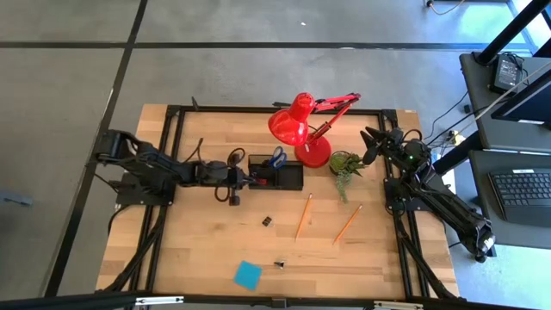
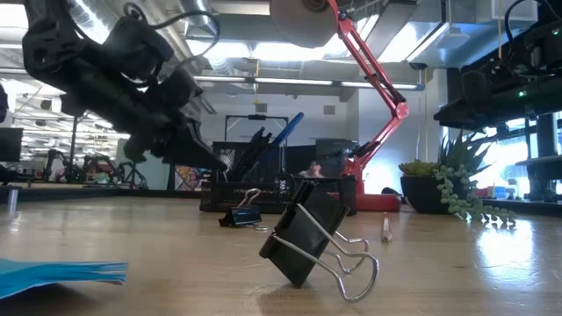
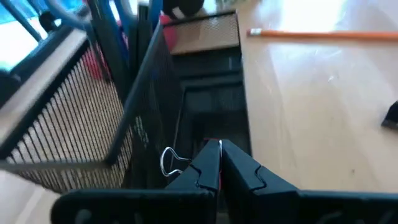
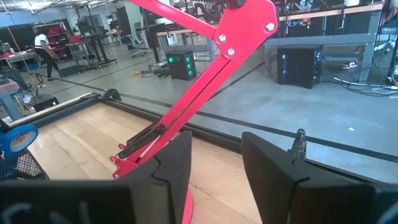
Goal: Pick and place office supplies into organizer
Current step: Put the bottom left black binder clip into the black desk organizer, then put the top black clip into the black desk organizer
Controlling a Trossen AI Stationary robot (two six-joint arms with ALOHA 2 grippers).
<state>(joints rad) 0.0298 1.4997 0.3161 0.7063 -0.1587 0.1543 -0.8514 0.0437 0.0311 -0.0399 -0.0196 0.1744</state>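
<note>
Your tabletop [image 1: 198, 250] carries the red desk lamp [image 1: 301, 129] and a small potted plant [image 1: 346, 164] at the back, with the black mesh organizer [image 1: 288, 176] just beside the lamp's base. The blue-handled scissors [image 1: 277, 158] and some dark pens already stand in it.

Your left claw [image 1: 250, 180] sits at the organizer's left end, over one of its compartments. In the left wrist view its fingers are clenched together with a sliver of red pinched between them; that looks like a red binder clip, though too little shows to be sure. So you appear to be at the placing step for that piece. Your next move calls for lining it up inside the compartment walls before you let go, so it falls in rather than onto the rim.

Your right claw [image 1: 370, 142] waits near the plant at the back right, fingers spread and holding nothing.

Still out on the wood: two orange pencils [image 1: 304, 215], the blue sticky-note pad [image 1: 247, 275], and two black binder clips [image 1: 267, 222], all well apart from the organizer.
</note>
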